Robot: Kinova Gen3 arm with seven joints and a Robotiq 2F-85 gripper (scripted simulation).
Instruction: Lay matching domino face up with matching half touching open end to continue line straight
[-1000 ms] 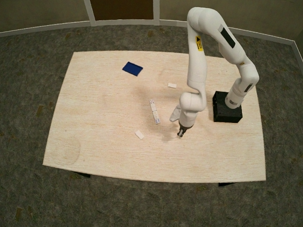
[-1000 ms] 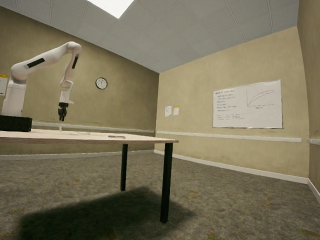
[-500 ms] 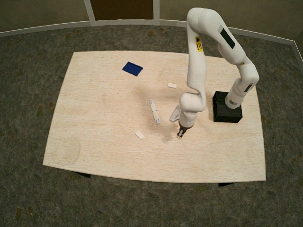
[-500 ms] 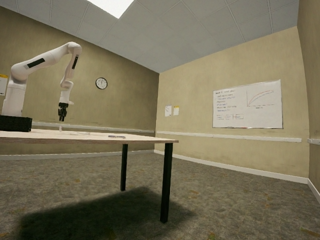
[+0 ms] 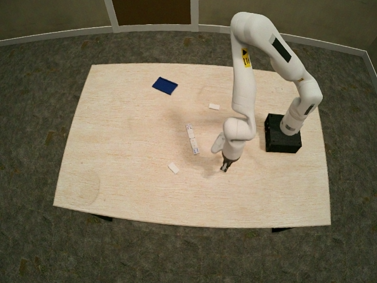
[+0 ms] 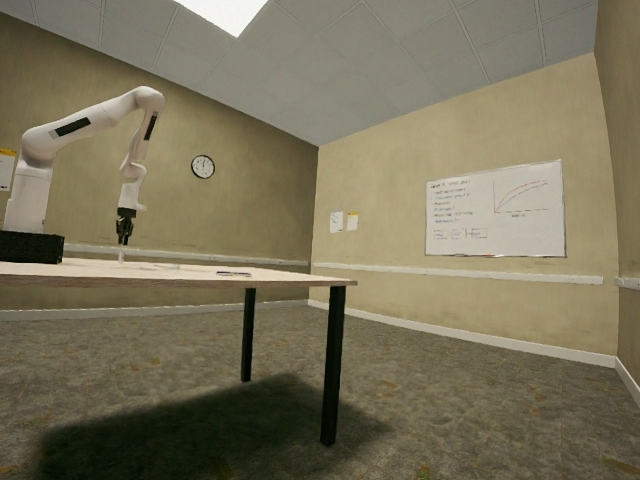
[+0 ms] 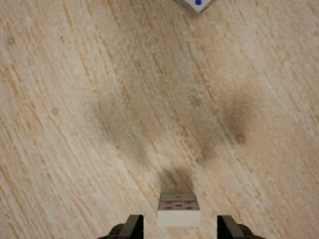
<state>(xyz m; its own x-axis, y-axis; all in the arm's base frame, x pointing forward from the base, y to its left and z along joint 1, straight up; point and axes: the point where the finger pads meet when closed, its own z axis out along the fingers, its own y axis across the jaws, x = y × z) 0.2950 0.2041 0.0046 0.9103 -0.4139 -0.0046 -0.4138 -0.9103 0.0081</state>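
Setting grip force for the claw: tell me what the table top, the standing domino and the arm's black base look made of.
Table top: pale wood with a matte finish; fine grain streaks run across it.
Standing domino: smooth white, probably plastic or resin; crisp edges and coloured pips.
Black base: matte and boxy; it could be metal or plastic, the look leaves it open.

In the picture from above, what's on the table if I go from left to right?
Blue card → blank domino → domino line → second blank domino → gripper → black base.
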